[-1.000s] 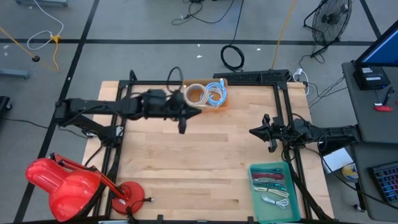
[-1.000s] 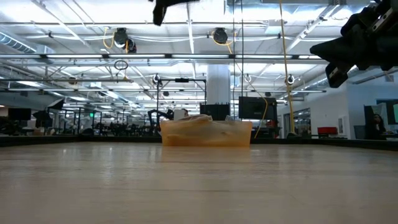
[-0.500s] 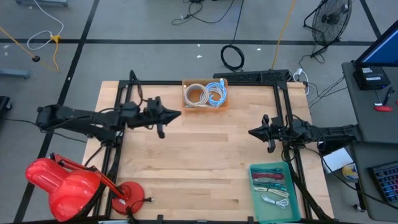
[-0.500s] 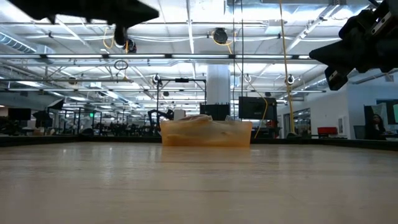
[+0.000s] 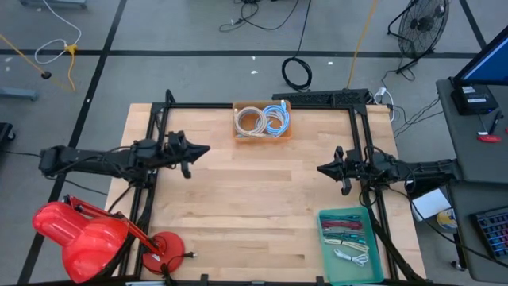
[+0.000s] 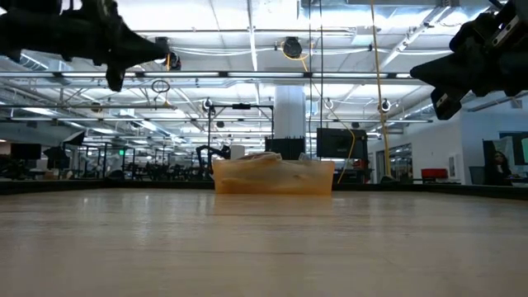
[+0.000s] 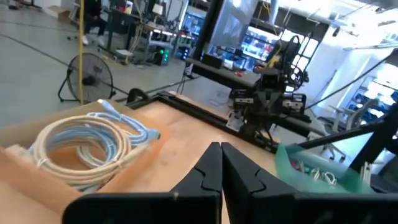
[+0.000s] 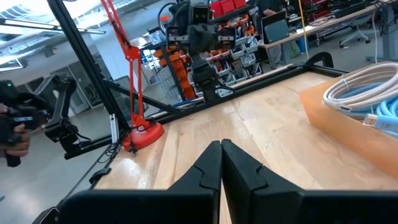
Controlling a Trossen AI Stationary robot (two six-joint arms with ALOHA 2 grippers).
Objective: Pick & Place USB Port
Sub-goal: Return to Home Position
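The bin of coiled cables (image 5: 262, 121) sits centred at the table's (image 5: 238, 206) far edge. The other cable bin (image 5: 349, 248) lies at its near right corner.

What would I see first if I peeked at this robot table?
Probably the orange bin at the table's far edge, full of coiled white and pale-blue cables, and the green bin at the near right corner with smaller cables. Then the two dark arms facing each other above the wooden table, the left gripper and right gripper both shut and empty. A big red object sits off the near left corner.
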